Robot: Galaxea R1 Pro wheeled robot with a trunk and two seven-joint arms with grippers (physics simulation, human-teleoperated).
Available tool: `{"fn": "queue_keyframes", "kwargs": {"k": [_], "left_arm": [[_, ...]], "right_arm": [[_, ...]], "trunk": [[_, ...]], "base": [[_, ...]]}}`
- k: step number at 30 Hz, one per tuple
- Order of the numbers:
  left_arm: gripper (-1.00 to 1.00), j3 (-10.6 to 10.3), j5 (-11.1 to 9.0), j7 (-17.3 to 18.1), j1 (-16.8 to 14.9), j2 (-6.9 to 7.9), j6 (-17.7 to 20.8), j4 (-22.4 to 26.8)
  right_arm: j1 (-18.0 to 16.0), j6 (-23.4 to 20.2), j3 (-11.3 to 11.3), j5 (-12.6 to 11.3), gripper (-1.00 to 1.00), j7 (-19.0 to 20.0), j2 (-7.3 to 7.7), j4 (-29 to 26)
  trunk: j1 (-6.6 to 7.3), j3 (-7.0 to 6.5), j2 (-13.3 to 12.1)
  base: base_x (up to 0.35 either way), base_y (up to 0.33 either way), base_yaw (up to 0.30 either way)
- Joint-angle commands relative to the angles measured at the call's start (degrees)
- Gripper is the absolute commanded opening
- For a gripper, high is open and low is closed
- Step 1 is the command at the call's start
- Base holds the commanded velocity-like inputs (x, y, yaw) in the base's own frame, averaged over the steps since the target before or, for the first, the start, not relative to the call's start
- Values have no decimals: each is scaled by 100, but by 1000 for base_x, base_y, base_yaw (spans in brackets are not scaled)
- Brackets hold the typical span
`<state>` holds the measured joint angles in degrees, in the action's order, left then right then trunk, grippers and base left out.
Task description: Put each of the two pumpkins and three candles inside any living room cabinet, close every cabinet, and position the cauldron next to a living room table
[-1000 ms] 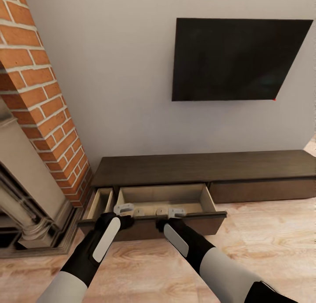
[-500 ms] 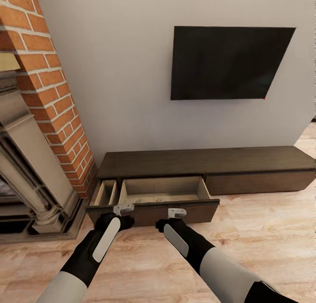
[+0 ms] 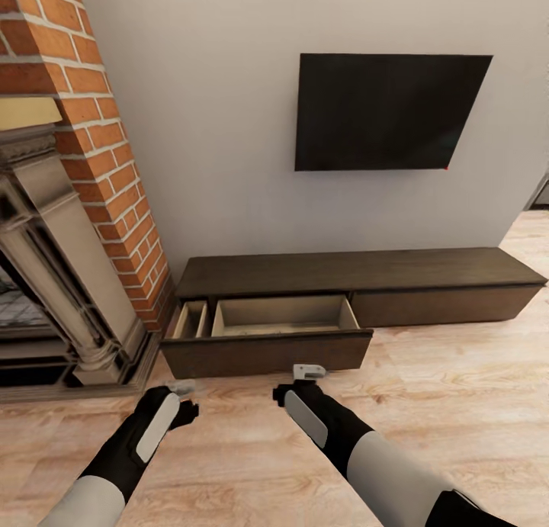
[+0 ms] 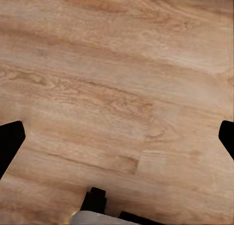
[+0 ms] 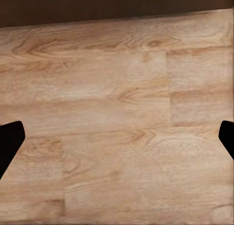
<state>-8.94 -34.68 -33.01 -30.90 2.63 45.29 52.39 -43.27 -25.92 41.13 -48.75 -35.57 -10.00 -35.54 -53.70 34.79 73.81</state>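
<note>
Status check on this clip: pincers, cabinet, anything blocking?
Left pincer and right pincer open, empty, over bare floor. Cabinet drawer pulled out; its contents can't be made out. Nothing between pincers and drawer front.

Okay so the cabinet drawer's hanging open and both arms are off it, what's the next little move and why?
Probably draw both grippers back, away from the open drawer. That drawer already stands pulled out, and both grippers hang open over bare floor, the right one just short of the front.
</note>
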Motion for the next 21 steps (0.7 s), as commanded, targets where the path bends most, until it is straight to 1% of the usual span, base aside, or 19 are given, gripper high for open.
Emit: {"fn": "queue_keyframes", "kwargs": {"k": [1,3,6,8,9,11,12,13,14,15,16,17,21], "left_arm": [[100,-17,-57,-51,-4,39,-84,-375],[100,-25,-36,-44,-2,95,-457,-1021],[100,-60,-13,-28,3,155,-1213,-1792],[100,-74,-2,32,10,173,-1544,-2316],[100,-83,5,124,11,177,-1662,-2558],[100,-96,35,438,15,191,-1918,-2954],[100,-100,58,627,18,212,-2078,-3133],[100,-102,72,720,19,227,-2165,-3224],[100,-105,119,977,21,279,-2432,-3471],[100,-106,133,1053,21,292,-2522,-3543],[100,-110,153,1175,22,314,-2707,-3677],[100,-113,166,1293,22,338,-2976,-3834],[100,-116,158,1394,30,359,-3346,-4078]], "right_arm": [[3,-2,21,-34,100,-59,0,9],[73,44,24,-20,100,-77,0,24],[427,188,26,17,100,-93,0,35],[674,385,26,23,100,-93,0,42],[779,532,26,24,100,-92,0,54],[954,883,26,19,100,-91,0,86],[1036,1036,29,17,100,-94,0,123],[1072,1100,32,17,100,-95,0,150],[1142,1236,42,16,100,-97,0,248],[1159,1268,44,16,100,-97,0,287],[1181,1314,47,15,100,-98,0,374],[1194,1347,49,15,100,-92,0,469],[1214,1496,52,12,100,-50,0,763]], "trunk": [[2,5,4],[2,5,4],[2,5,4],[2,5,4],[2,5,4],[2,5,4],[2,5,4],[2,5,4],[2,5,4],[2,5,4],[2,5,4],[2,5,4],[2,5,4]], "base": [[-149,0,0],[-78,0,0],[-27,0,0],[-8,0,0],[-4,0,0],[-2,0,0],[-1,0,0],[0,0,0],[0,0,0],[0,0,0],[0,0,0],[0,0,0],[0,0,0]]}}
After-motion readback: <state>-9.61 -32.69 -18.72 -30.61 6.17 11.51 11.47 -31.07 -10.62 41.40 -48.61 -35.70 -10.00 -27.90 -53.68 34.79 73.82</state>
